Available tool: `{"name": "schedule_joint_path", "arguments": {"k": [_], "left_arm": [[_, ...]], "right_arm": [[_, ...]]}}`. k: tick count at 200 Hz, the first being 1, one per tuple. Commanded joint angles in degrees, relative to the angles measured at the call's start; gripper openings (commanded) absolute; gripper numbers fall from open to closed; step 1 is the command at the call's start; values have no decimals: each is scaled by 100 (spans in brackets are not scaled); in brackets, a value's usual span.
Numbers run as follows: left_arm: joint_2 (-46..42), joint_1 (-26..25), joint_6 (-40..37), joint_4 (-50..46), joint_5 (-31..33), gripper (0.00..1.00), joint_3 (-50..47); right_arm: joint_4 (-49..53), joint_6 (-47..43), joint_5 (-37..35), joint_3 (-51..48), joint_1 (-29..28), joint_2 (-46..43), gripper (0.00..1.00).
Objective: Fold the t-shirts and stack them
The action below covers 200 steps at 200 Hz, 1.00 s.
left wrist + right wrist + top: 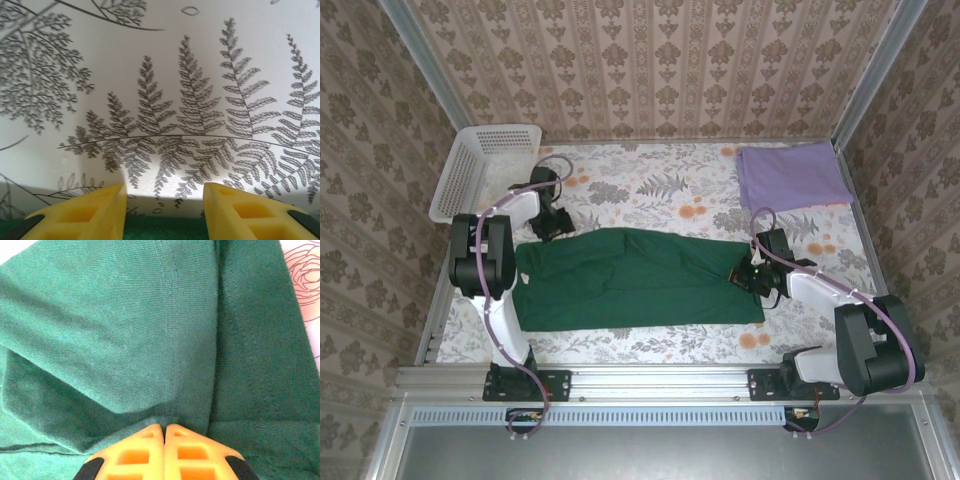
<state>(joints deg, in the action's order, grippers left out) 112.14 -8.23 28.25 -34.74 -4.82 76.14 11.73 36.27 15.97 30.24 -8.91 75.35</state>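
**Right tool pinches the green shirt, left tool stands open at its far corner**

The dark green cloth t-shirt (630, 280) lies spread lengthwise across the middle of the desk (660, 190), which is covered in a white cloth printed with grey ferns and orange flowers. The shirt's upper edge is turned in and creased.

The right tool (745, 275) sits at the shirt's right end. In the right wrist view its orange fingers (145, 450) are pressed together, with a fold of the green knit (125, 330) drawn into the tips of the right tool (164, 429). A stitched seam runs straight up from the pinch.

The left tool (557, 222) is at the shirt's far left corner. In the left wrist view, the yellow fingers (100, 210) of the left tool (164, 200) stand well apart with nothing between them. A strip of green cloth (165, 227) shows low in the gap, and the fern-printed desk cover (165, 100) lies beyond.

The lilac purple cloth t-shirt (790, 175) lies folded flat in the far right corner of the desk, well apart from the green one. A white plastic lattice basket (485, 165) stands tilted at the far left corner.
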Motion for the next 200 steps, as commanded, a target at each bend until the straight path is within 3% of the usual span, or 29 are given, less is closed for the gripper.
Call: {"name": "schedule_joint_path", "arguments": {"k": [1,62,114,145,200], "left_arm": [[-94,-54,-178,-108,-312,48,-16],[-367,-252,-288,150,-519,45,-362],[-737,-459,-470,352,-282,41,-562],[-964,-499,-520,553,-207,46,-779],[-1018,-526,-541,626,-133,35,-942]], "right_arm": [[-74,55,91,-44,-50,23,2],[-40,56,21,-27,-101,32,2],[-5,56,-40,0,-138,32,1],[12,56,-59,8,-149,40,1],[34,52,-89,26,-176,41,1]]}}
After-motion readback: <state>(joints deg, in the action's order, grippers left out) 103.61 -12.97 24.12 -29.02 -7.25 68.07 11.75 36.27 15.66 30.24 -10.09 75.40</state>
